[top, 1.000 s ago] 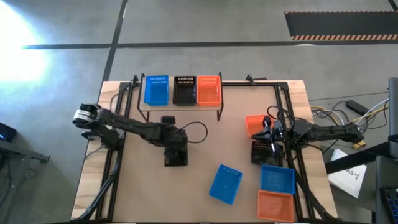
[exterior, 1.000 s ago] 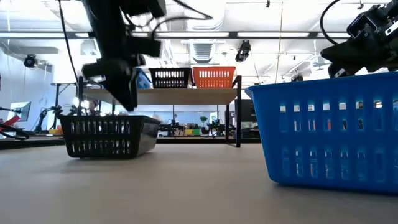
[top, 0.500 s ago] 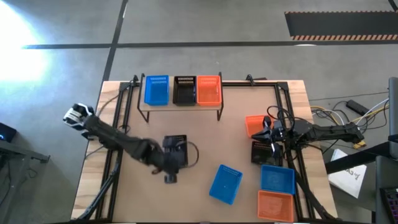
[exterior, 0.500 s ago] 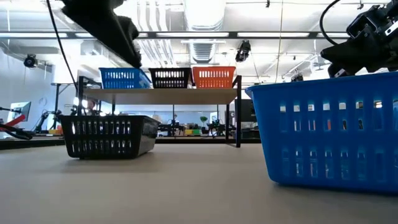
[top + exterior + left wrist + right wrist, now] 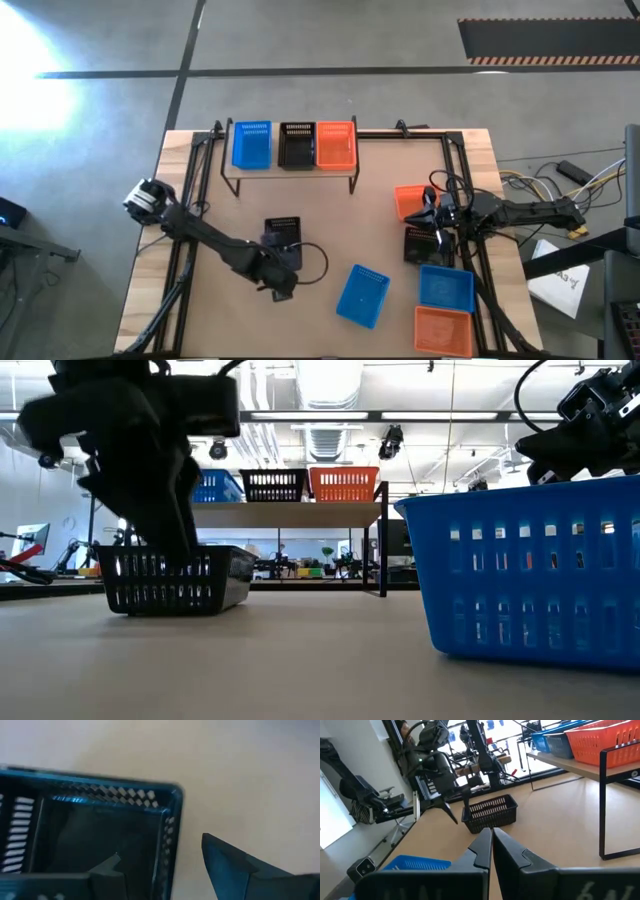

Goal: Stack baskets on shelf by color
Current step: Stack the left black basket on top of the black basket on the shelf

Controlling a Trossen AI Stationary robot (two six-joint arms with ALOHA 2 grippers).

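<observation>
A black basket sits flat on the table, in front of the shelf. On the shelf stand a blue basket, a black one and an orange one, side by side. My left gripper is open at the black basket's near end and slants down. One finger stands inside the basket and the other outside, on either side of the end wall by a corner. My right gripper is shut and waits at the table's right side.
On the right of the table lie an orange basket, a black one, a blue one and another orange one. A tilted blue basket lies near the front. There is bare tabletop at the front left.
My left gripper has swung from above the black basket toward the table's near edge, rolled its wrist, and come down at the basket's near end. The black basket has stayed where it was.
</observation>
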